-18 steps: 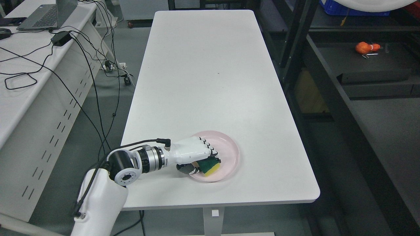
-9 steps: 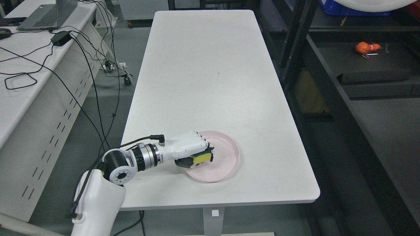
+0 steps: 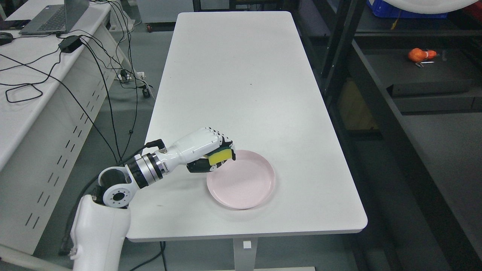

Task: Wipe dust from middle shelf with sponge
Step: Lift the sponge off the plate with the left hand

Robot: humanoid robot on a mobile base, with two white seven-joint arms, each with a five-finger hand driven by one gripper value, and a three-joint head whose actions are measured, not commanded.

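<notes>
Sponge gripped in the left hand, raised just above the plate's left rim.

The fingers curl over the top of the sponge, with the thumb closed on it from below, yellow side facing out. To carry well, hold the grip firm and swing right toward the dark shelf, well beyond the fingertips. The pink plate below the fingers is empty. The shelf holds an orange object.

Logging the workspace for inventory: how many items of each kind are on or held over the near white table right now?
Sponge (in the left hand): 1
Pink plate: 1
Total: 2
</notes>
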